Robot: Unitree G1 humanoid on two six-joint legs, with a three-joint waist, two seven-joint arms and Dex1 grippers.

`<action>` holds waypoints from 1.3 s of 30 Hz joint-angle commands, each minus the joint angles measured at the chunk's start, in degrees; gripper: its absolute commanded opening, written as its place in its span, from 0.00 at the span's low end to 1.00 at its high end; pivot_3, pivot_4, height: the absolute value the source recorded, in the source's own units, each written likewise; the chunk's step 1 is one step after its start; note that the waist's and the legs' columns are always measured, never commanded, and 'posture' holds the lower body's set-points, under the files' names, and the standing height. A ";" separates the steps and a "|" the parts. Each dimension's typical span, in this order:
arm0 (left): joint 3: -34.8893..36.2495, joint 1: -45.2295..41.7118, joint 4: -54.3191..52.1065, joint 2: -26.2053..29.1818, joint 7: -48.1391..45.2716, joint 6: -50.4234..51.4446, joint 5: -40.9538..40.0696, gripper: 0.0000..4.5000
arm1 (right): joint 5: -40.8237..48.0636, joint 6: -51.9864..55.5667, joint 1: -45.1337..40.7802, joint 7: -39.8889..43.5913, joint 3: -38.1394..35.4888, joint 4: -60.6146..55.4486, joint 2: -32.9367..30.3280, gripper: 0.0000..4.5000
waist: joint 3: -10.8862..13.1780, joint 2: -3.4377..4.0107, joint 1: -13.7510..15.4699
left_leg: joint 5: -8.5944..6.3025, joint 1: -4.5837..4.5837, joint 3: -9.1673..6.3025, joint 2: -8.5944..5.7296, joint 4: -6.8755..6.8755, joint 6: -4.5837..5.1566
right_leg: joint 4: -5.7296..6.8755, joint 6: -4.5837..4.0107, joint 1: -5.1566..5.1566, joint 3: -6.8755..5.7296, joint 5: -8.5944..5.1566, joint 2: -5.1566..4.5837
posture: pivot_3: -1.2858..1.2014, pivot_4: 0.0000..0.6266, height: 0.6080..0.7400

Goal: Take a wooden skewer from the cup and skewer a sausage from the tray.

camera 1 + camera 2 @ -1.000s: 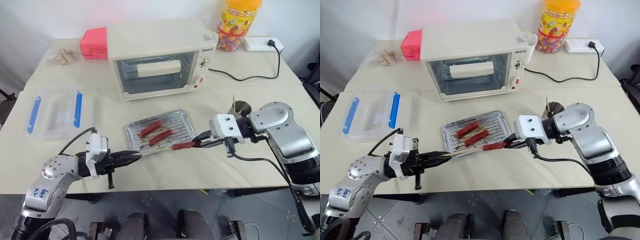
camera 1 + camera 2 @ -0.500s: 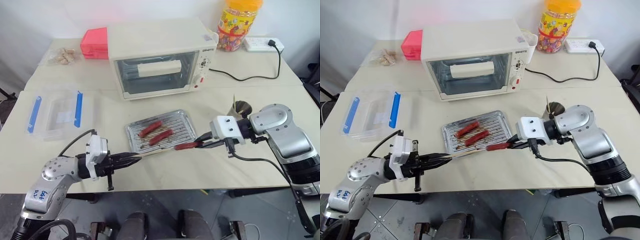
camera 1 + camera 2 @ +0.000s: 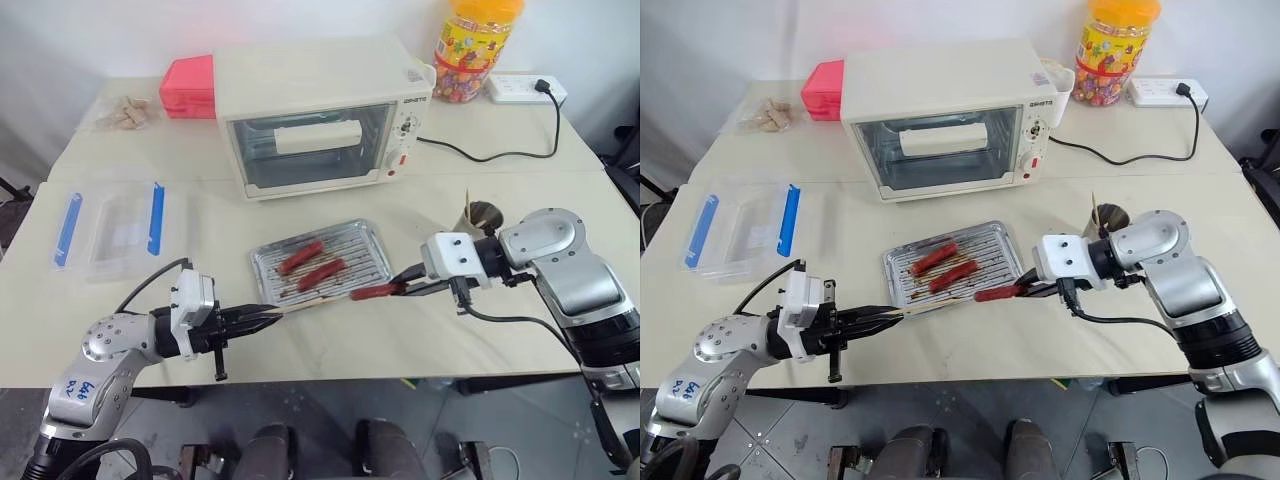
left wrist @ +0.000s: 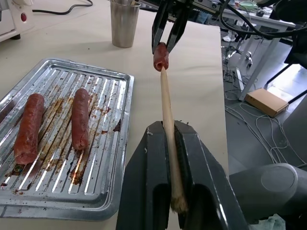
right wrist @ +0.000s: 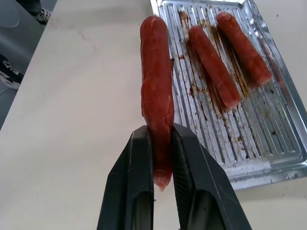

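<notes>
Wooden skewer (image 4: 168, 124), clamped in the left gripper (image 4: 173, 139), points its tip at the sausage (image 5: 156, 96) pinched by the right gripper (image 5: 162, 139) beside the tray (image 3: 372, 238).

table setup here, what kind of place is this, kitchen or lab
Most likely a lab or office room set up as a mock cooking station, not a real kitchen. A toaster oven and a metal tray of sausages stand on plain tables, beside a power strip, with loose cables on the floor.
</notes>
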 commanded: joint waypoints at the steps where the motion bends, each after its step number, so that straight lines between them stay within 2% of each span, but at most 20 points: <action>1: -0.20 -0.32 -1.90 -0.43 0.03 -0.42 -0.22 0.00 | 1.32 0.69 -0.62 0.51 -0.39 -2.79 0.36 0.10 | 0.00 0.00 -0.03 | 0.00 0.00 0.00 0.00 0.00 0.00 | 0.00 0.00 0.00 0.00 0.00 0.00 | 0.52 0.24 1.00; 21: -1.73 -1.40 -1.29 -1.37 -0.02 -0.69 0.30 0.00 | 1.06 2.05 -1.32 1.07 0.81 -5.40 1.30 0.10 | 0.00 0.00 0.02 | 0.00 0.00 -0.01 0.00 0.05 0.00 | 0.04 0.00 0.01 0.00 0.00 0.00 | 0.52 0.24 1.00; 39: -10.24 -8.52 1.80 -3.57 -1.65 1.77 4.52 0.00 | -0.98 4.52 -3.38 0.32 3.53 -8.39 4.55 0.10 | 0.00 0.00 0.33 | 0.00 -0.01 -0.03 -0.01 0.19 0.00 | 0.12 0.00 0.02 -0.01 0.00 0.03 | 0.52 0.24 1.00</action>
